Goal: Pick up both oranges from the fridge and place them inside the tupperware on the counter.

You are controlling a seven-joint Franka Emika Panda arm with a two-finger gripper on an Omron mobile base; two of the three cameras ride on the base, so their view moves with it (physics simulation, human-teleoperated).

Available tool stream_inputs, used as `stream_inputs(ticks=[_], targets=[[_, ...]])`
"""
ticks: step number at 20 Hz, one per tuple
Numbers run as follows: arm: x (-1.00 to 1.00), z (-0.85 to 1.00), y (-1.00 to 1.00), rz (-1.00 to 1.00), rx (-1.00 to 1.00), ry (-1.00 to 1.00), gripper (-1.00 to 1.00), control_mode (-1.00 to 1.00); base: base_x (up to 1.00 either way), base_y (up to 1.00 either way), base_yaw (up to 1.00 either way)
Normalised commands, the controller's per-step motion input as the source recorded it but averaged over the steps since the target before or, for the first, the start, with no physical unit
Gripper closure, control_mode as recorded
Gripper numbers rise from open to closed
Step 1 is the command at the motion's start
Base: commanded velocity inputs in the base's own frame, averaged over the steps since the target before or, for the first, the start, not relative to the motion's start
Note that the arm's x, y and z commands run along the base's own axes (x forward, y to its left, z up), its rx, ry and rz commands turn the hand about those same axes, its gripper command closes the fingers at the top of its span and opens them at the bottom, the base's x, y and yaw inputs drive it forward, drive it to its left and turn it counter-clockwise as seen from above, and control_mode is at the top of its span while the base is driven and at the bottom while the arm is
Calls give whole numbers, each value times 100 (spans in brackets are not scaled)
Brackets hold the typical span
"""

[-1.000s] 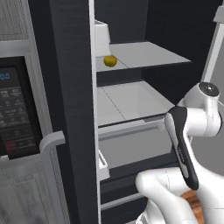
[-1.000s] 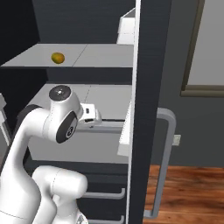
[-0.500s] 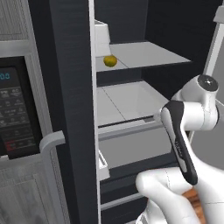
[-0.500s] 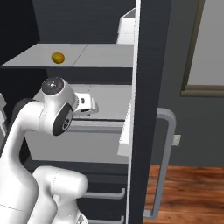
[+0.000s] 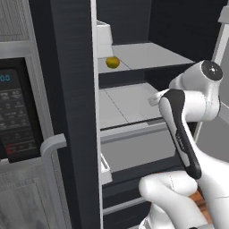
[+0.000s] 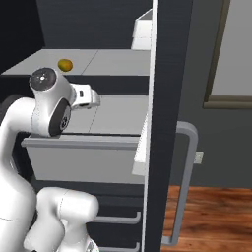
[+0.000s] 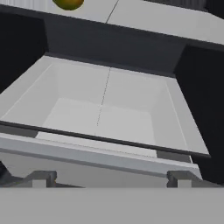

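One dull yellow-green orange (image 5: 112,62) (image 6: 65,64) lies on the fridge's upper grey shelf (image 5: 152,54), at the top edge of the hand view (image 7: 69,3). My gripper (image 7: 111,178) is open with nothing between its fingertips (image 7: 41,177). It hovers in front of the fridge, higher than the empty grey drawer bin (image 7: 105,109) (image 6: 78,157) and below the orange's shelf. The hand (image 6: 84,95) (image 5: 154,99) points into the fridge. The tupperware and the counter are out of view.
A black microwave (image 5: 18,112) sits left of the fridge. The open fridge door (image 6: 165,98) with white bins (image 6: 142,29) and a grey handle (image 6: 186,182) stands at the right. A white bin sits on the open left door. Two handled lower drawers (image 6: 118,216) lie below.
My hand has risen and swung left toward the fridge shelves; the elbow has lifted with it. The orange has not moved.
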Motion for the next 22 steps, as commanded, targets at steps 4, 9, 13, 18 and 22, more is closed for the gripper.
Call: stream_inputs(ticks=[4,9,13,18,22], targets=[[28,51,47,0,12,0,-100,-100,0,0,0],[31,32,42,0,13,0,-100,-100,0,0,0],[36,20,38,0,12,0,-100,-100,0,0,0],[41,1,38,0,5,0,-100,-100,0,0,0],[55,-2,29,0,0,0,-100,-100,0,0,0]])
